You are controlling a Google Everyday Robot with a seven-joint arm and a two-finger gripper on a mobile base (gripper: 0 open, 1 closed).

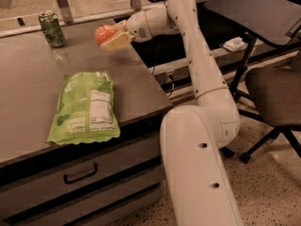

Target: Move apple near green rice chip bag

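Our gripper (110,37) sits at the far right part of the table (28,79), its 2 cream fingers closed around the apple (102,31), which shows red-orange between them and appears to hang just clear of the tabletop. So the apple is in our grasp, near the table's back-right edge and well apart from the green rice chip bag (86,108), which lies flat toward the front of the table, label side up. We judge the step in hand to be the carry: bringing the apple forward, toward the bag. To do it well, we should hold the grip firm, since a round fruit can roll out of 2 flat fingers, and travel low enough for a gentle set-down but high enough not to drag. We should aim for bare tabletop just beside the bag's upper or right edge, not on top of it, and stay back from the table's right edge. The green soda can (51,28) stands at the far left, out of our path.
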